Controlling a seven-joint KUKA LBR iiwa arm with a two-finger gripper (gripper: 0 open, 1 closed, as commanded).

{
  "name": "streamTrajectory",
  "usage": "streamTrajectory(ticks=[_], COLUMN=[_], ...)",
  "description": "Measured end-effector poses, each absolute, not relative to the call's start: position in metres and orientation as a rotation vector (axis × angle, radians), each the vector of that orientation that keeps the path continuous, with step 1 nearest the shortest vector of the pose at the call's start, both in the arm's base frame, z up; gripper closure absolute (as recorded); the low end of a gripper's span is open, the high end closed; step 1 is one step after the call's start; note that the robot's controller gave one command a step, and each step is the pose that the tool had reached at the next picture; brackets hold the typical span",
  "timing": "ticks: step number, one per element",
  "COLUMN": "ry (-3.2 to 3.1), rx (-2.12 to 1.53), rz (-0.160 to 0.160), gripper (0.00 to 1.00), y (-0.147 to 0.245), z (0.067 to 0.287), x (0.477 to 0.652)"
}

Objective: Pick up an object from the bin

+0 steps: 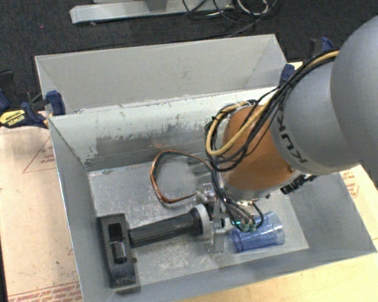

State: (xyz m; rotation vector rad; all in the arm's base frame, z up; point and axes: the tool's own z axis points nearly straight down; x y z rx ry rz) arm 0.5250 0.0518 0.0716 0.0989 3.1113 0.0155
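Camera view, lower left of the frame: a black T-shaped tool (162, 232) lies flat on the floor of the bin, its handle pointing right. The gripper (215, 221) is down at the handle's right end, close against it; whether it is open or closed cannot be told. Just to its right, a clear blue plastic cup (262, 237) lies on its side in the grey metal bin (171, 125).

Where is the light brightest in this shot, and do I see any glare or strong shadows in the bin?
Camera view: the light is soft, brightest on the bin at its back wall, with a darker band lower down; only faint shade lies under the black handled tool; small glints show on the blue clear cup beside the gripper.
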Motion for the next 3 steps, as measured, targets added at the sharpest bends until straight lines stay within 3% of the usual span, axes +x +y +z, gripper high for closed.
streamTrajectory(ticks=[2,3], ry=[3.111,3.110], rx=[0.108,0.109], rz=[0.017,0.018], gripper=[0.00,1.00], y=[0.052,0.053], z=[0.070,0.100], x=[0.520,0.521])
